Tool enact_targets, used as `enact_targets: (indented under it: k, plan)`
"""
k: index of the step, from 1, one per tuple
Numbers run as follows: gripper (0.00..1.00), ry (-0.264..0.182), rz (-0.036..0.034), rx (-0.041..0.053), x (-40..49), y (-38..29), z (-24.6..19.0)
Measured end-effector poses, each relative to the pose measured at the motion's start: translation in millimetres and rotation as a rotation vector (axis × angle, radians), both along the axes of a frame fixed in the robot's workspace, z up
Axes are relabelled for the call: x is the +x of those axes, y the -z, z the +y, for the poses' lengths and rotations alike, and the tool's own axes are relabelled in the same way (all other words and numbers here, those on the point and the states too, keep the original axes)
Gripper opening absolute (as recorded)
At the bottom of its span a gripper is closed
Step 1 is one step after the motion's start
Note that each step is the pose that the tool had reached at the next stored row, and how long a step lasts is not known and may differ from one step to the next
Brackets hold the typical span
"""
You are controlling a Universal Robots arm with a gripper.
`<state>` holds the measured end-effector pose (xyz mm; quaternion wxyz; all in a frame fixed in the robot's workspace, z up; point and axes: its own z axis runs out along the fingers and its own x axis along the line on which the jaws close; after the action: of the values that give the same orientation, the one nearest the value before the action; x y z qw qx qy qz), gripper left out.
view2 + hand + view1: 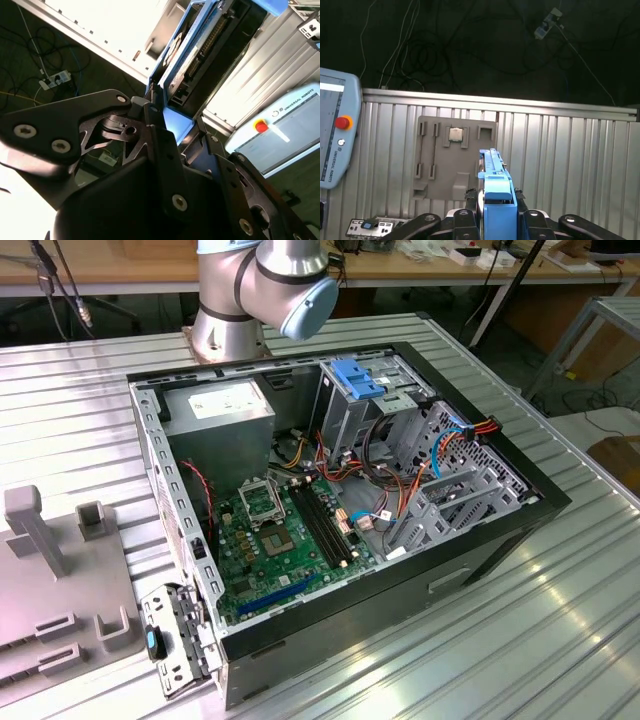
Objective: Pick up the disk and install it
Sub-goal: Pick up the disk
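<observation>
In both wrist views my gripper (pixel 495 202) (pixel 174 124) is shut on the disk (pixel 492 172) (pixel 197 50). The disk is a flat drive in a blue plastic carrier, seen edge-on and sticking out from between the black fingers (pixel 470 199). It is held up in the air, high above the ribbed metal table (pixel 560 150). In the exterior view the open computer case (pixel 500 540) lies on its side on the table. Its drive cage (pixel 352 410) is at the far side and carries a blue plastic bracket (pixel 358 376) on top. The arm's base (pixel 250 300) stands behind the case.
A grey power-supply box (pixel 215 410), the green motherboard (pixel 280 530) and bundled cables (pixel 450 440) are inside the case. A grey fixture plate (pixel 55 580) (pixel 452 160) lies at the exterior view's left, with a small chip (pixel 456 134) on it. A teach pendant (pixel 335 135) (pixel 285 125) rests nearby.
</observation>
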<state>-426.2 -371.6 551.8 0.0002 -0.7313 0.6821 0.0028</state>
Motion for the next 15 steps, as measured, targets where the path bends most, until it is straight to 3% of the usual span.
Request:
enact_targets:
  k: [10, 15]
  plan:
    - [0.37, 0.000, 0.0001, 0.0000, 20.5, 0.8, 0.0]
    - [0.37, 0.000, 0.0001, -0.0001, 37.3, 1.2, 0.0]
